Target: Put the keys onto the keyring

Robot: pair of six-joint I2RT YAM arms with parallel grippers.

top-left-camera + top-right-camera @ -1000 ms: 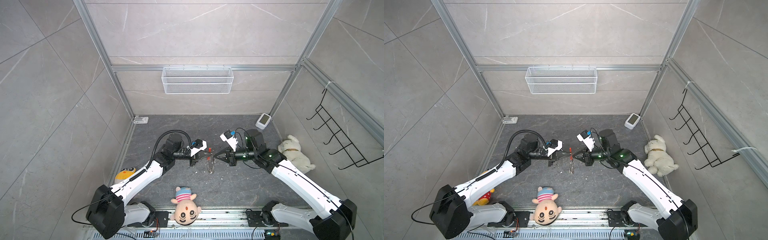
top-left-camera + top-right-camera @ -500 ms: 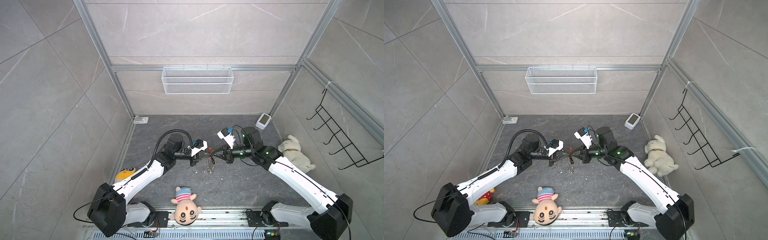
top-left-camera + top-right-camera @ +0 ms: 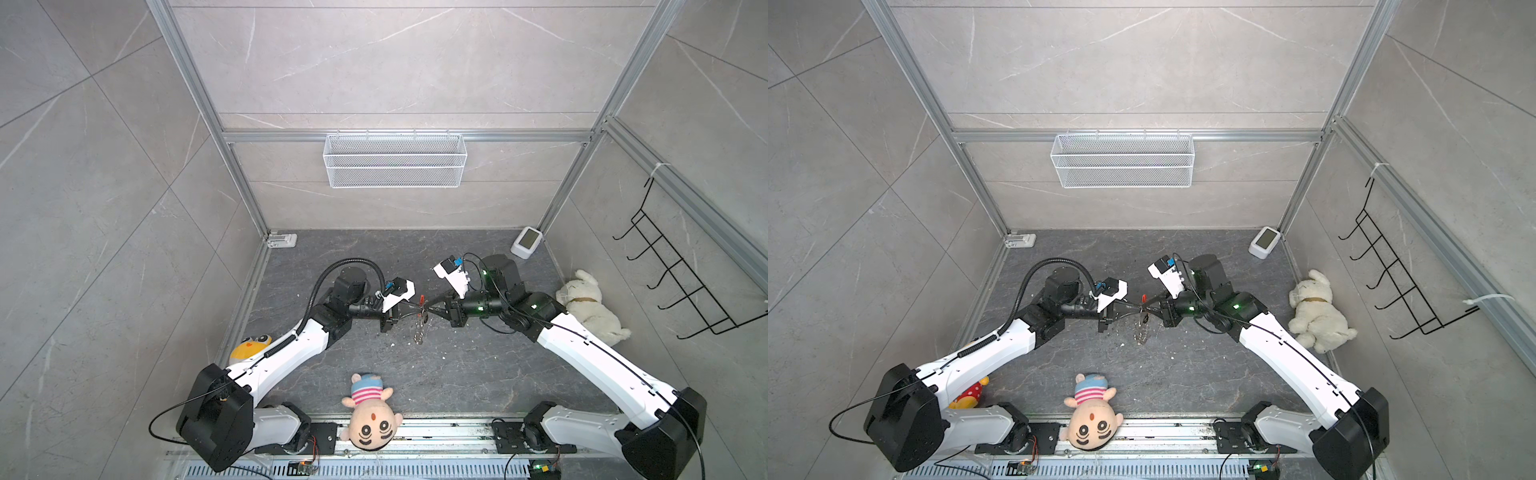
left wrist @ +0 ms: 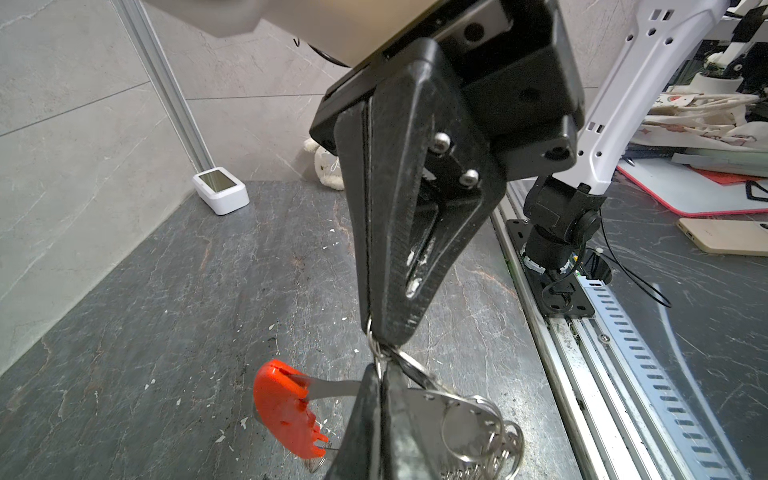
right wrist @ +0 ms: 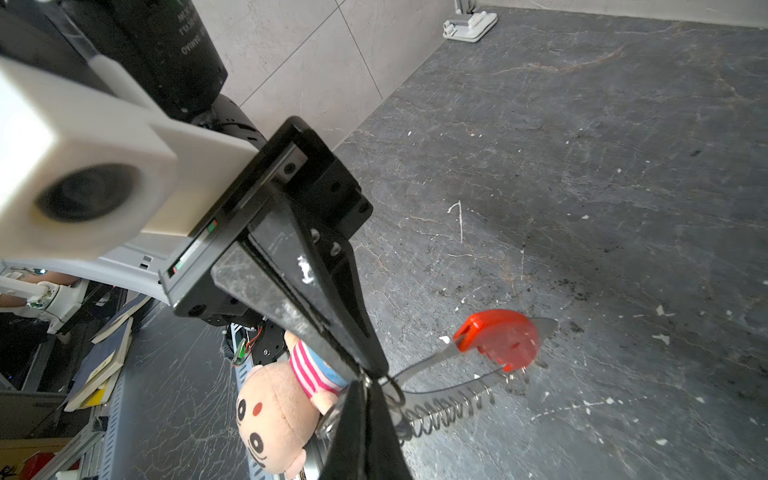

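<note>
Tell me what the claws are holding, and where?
The keyring. The left gripper pinches its metal band beside the red segment; the right gripper pinches a small silver ring there.

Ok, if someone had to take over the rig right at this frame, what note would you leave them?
Left end effector: shut on the keyring, held in the air over the table.
Right end effector: shut, tip to tip with the left, pinching one of the keyring's small rings.
Red segment close beside the tips.
Keys: only a small dark bit hanging under the tips; too small to tell if threaded.
Done: keyring lifted, both arms on it.
To do: thread the keys, or confirm them, then release.
</note>
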